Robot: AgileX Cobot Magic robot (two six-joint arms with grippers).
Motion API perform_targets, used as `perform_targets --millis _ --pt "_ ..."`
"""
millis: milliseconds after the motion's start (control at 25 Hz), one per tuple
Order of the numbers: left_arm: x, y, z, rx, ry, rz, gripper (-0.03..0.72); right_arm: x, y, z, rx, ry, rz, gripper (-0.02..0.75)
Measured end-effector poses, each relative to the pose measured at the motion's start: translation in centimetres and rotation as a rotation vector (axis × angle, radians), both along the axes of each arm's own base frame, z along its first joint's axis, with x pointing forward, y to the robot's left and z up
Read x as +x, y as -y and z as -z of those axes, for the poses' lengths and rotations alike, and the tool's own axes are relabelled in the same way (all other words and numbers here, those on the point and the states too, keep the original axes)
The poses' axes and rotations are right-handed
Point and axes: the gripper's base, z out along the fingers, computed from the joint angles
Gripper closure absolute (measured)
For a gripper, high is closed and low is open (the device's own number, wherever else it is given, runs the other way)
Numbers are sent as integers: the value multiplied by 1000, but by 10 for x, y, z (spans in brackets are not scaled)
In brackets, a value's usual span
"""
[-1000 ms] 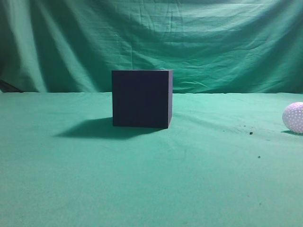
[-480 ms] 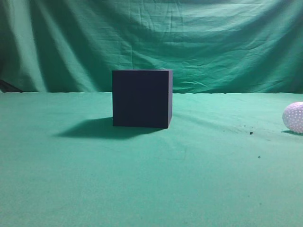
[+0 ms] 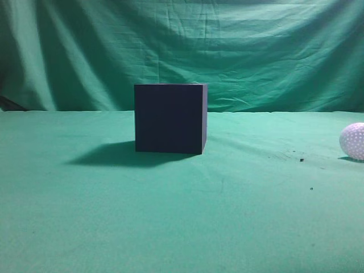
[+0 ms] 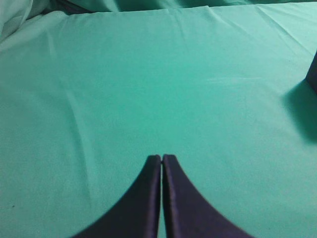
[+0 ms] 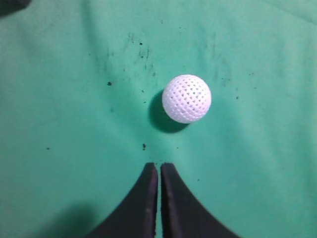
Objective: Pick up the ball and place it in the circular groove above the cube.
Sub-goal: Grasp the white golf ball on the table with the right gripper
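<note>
Right wrist view: the right gripper (image 5: pixel 159 165) has its jaws clenched tip to tip, grasping nothing, with only a hairline seam between the two dark fingers. Just ahead of the tips and slightly to the right, apart from them, the ball (image 5: pixel 186 98) rests on the green cloth of the tabletop (image 5: pixel 59 129). It is white and dimpled all over, and its shadow falls to its lower left. Small dark specks (image 5: pixel 143 51) are scattered on the cloth around and beyond the ball.

In the left wrist view, the left gripper (image 4: pixel 162 157) is likewise clenched, its jaws pressed together and grasping nothing, hanging over bare green cloth. At the right border of that view a sliver of the cube (image 4: pixel 312 74) shows, with its shadow spreading on the cloth below it.

In the exterior view neither gripper appears. The cube (image 3: pixel 170 118) stands upright near the middle of the tabletop (image 3: pixel 170 216), toward its far edge, dark navy to black with sharp edges, its shadow cast to the left. The ball (image 3: pixel 353 141) lies at the right edge of the tabletop, cut by the border of the view, well apart from the cube. A creased green backdrop (image 3: pixel 182 51) hangs behind the far edge.
</note>
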Motion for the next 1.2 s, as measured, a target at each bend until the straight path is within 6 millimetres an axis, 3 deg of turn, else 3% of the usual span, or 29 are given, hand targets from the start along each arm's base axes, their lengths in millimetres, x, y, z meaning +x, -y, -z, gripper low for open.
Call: perform_targets --millis 120,160,200,400,480,560,760,800,960,1120,1200 --pt "0 0 0 0 0 0 688 13 -5 8 -65 -21 -13 738" --pt "0 0 0 0 0 0 688 17 -5 13 -80 -35 -15 689" --pt "0 0 0 0 0 0 688 21 -6 16 -93 -47 -18 689" --pt "0 0 0 0 0 0 688 38 -11 34 -103 -68 0 309" --pt "0 0 0 0 0 0 688 44 -13 40 -95 -54 9 188" --pt "0 0 0 0 0 0 688 49 -15 46 -86 -40 23 130" --pt "0 0 0 0 0 0 688 58 -18 63 -87 -49 32 143" --pt "0 0 0 0 0 0 688 59 -18 66 -87 -52 34 189" --pt "0 0 0 0 0 0 688 62 -20 77 -89 -71 50 189" --pt "0 0 0 0 0 0 688 65 -21 80 -83 -63 57 412" --pt "0 0 0 0 0 0 688 66 -21 79 -81 -64 66 426"
